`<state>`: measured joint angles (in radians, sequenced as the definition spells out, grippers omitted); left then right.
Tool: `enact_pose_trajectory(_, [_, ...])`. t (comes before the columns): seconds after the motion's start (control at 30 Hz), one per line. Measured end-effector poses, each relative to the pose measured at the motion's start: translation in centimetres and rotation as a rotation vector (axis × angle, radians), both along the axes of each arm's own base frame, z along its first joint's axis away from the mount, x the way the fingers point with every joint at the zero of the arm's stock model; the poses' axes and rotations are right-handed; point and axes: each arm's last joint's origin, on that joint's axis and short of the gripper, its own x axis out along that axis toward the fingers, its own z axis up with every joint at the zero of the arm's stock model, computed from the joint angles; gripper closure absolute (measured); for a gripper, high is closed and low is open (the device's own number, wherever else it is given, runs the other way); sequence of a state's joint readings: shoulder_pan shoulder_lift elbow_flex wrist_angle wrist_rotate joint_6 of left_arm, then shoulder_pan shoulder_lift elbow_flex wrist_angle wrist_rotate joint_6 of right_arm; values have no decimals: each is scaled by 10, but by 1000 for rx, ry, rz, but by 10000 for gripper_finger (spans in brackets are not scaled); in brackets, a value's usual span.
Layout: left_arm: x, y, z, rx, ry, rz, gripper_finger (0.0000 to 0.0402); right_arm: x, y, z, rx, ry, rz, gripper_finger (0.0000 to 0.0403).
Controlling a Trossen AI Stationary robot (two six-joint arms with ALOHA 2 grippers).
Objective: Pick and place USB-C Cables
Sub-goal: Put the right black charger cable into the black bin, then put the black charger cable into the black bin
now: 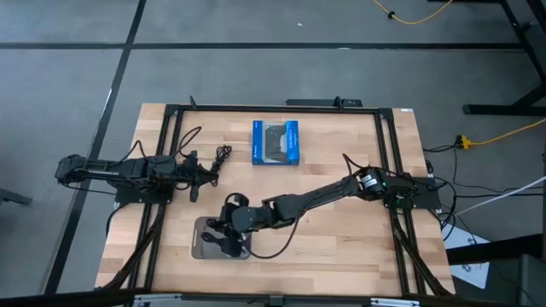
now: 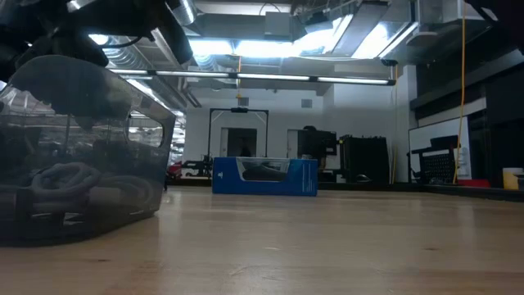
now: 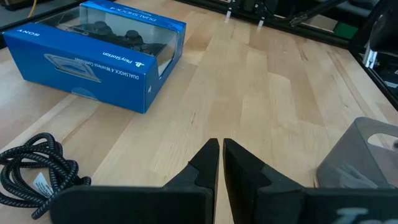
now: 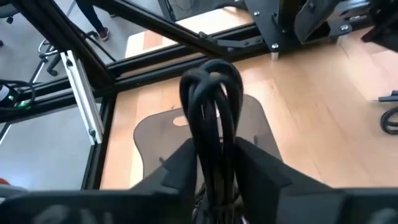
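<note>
Right gripper [image 4: 214,165] over the grey tray [image 1: 203,247], fingers pinching a black cable [image 4: 211,106]. Left gripper [image 3: 221,155] clenched, empty, well apart from the tray; another cable [image 1: 222,156] just beside it. Blue box [image 1: 276,141] beyond.

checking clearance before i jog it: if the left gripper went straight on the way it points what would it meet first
Probably nothing soon: ahead of the shut left gripper lies bare table. The blue box sits off to one side, the grey tray to the other. Depth is unclear.
</note>
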<state>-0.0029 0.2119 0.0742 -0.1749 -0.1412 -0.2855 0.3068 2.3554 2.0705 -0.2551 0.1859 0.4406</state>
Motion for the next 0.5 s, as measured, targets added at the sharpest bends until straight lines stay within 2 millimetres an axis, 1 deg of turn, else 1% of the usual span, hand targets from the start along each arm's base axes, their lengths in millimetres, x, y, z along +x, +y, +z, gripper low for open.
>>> enact_pose_trajectory(0.07, [0,0,0,0,0,0,386,0,0,0,1,4,5,280])
enact_pose_trajectory(0.13, [0,0,0,0,0,0,386,0,1,0,1,4,6,269])
enact_pose_trajectory(0.4, [0,0,0,0,0,0,386,-1,0,-2,-2,20,7,261])
enact_pose_trajectory(0.5, [0,0,0,-1,0,0,386,-2,2,-2,22,35,51,261])
